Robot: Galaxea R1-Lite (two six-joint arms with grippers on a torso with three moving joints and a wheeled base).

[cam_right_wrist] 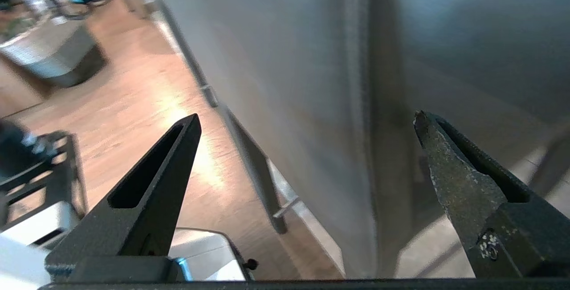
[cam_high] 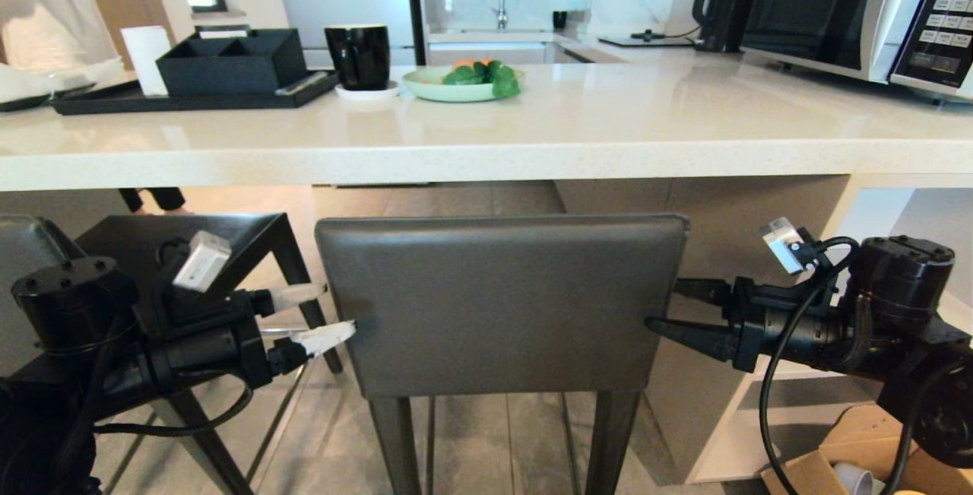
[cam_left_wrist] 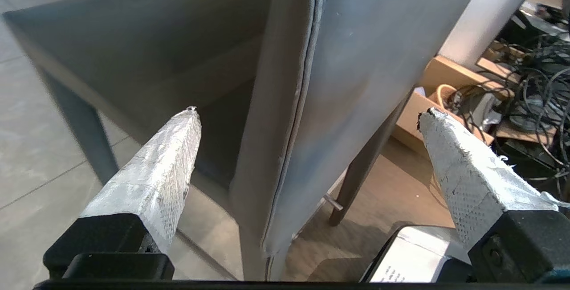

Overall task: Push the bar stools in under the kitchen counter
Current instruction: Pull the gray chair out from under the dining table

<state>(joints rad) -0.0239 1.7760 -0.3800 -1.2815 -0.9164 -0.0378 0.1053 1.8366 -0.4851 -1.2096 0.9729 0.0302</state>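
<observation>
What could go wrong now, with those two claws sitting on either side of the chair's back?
The left gripper and right gripper stand open, straddling the edges of the stool's backrest without clamping it. One side might slip off, or an uneven push could twist the stool. A second stool stands close on the left, so a skewed stool might bump it. The backrest top sits just below the kitchen counter edge; tipping could catch it there.

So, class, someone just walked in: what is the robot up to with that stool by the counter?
The robot faces the back of a grey bar stool standing in front of the white kitchen counter. Its left gripper and right gripper are open, one at each side edge of the backrest, each straddling that edge without clamping it. The stool is not yet fully under the counter. A second stool stands to the left.
</observation>
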